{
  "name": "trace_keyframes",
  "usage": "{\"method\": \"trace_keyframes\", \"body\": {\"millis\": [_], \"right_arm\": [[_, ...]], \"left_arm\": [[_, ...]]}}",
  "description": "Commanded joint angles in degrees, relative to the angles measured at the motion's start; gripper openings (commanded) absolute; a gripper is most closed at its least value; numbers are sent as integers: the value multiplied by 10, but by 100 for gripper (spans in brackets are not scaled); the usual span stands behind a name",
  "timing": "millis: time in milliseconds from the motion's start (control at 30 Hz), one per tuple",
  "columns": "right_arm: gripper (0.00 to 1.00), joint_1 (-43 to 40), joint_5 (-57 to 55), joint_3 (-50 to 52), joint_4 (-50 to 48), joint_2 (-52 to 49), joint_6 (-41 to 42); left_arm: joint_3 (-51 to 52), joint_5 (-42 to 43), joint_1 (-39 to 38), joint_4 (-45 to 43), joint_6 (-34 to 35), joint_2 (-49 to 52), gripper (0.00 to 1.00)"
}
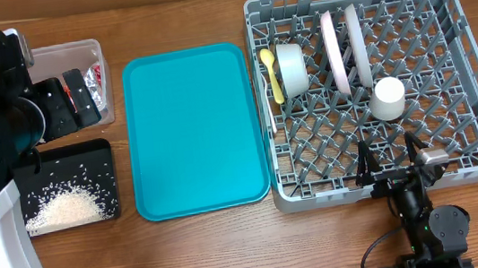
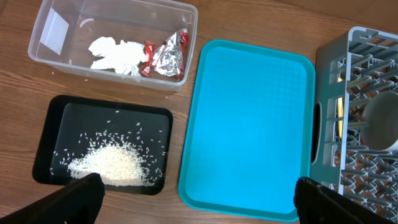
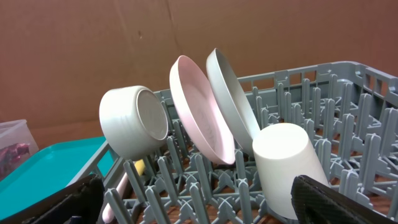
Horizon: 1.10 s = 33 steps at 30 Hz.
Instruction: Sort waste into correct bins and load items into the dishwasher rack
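The clear tub holds the white napkin and the foil wrapper. The black tray holds the rice grains. My left gripper is open and empty, high above the left side of the table. The dishwasher rack holds the bowl, yellow spoon, pinkish-white plate, grey-blue plate and upturned cup. My right gripper is open and empty at the rack's front edge, just before the cup.
The teal tray lies between the bins and the rack and has nothing on it. The left arm's body covers the table's far left edge. A brown cardboard wall stands behind the rack in the right wrist view.
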<state>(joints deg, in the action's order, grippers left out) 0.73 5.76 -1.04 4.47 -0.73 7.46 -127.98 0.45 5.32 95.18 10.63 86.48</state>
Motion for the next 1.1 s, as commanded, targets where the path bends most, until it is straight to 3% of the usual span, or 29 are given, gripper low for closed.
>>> {"method": "trace_keyframes", "body": {"millis": [0, 600, 667, 867, 1067], "right_arm": [[100, -4, 1, 6, -3, 4, 0], [100, -4, 1, 6, -3, 4, 0], [100, -4, 1, 6, -3, 4, 0], [100, -4, 1, 6, -3, 4, 0], [100, -4, 1, 6, -3, 4, 0]], "left_arm": [[-3, 2, 2, 0, 5, 1, 100], [-2, -20, -4, -2, -7, -20, 100], [10, -40, -16, -47, -18, -42, 100], [140, 15, -65, -247, -203, -147, 100], [334, 17, -70, -387, -228, -282, 100]]}}
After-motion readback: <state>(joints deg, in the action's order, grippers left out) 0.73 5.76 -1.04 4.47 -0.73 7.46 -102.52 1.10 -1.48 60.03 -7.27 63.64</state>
